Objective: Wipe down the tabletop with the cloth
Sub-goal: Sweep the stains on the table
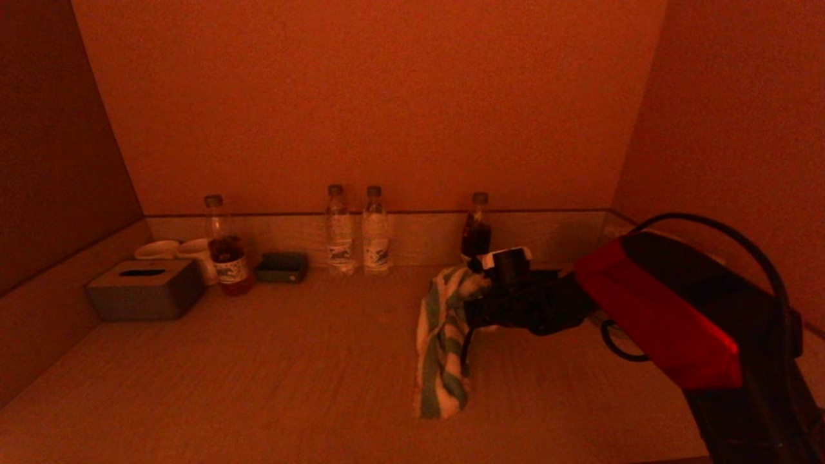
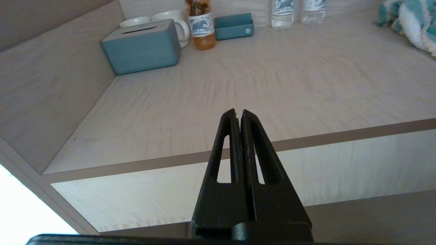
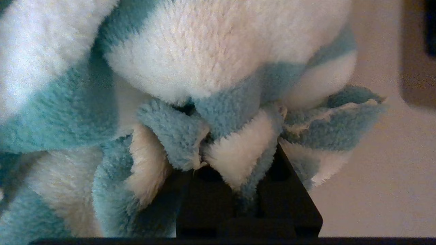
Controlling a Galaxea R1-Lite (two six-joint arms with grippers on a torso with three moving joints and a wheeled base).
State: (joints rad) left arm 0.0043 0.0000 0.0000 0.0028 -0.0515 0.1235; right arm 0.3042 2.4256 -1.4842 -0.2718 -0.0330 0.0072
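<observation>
The cloth [image 1: 442,341] is fluffy, striped teal and white. Its upper end is pinched between the right gripper's [image 3: 238,177] fingers, the rest trailing onto the table [image 1: 290,374]. The left gripper's [image 2: 237,114] fingers are pressed together, empty.

Cloth [image 3: 211,61]: fluffy fleece-like pile, matt, striped white and teal. Tabletop [image 2: 272,81]: pale wood-grain finish, smooth, low sheen. Left gripper [image 2: 238,114]: black matt plastic fingers. Tissue box [image 2: 141,47]: smooth matt surface. Bottles [image 2: 282,12]: clear glossy plastic.

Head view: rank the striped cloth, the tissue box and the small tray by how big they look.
1. Striped cloth, held by the right gripper.
2. Tissue box; close to the cloth in spread, and the cloth sits nearer the camera.
3. Small tray, plainly smallest.
</observation>
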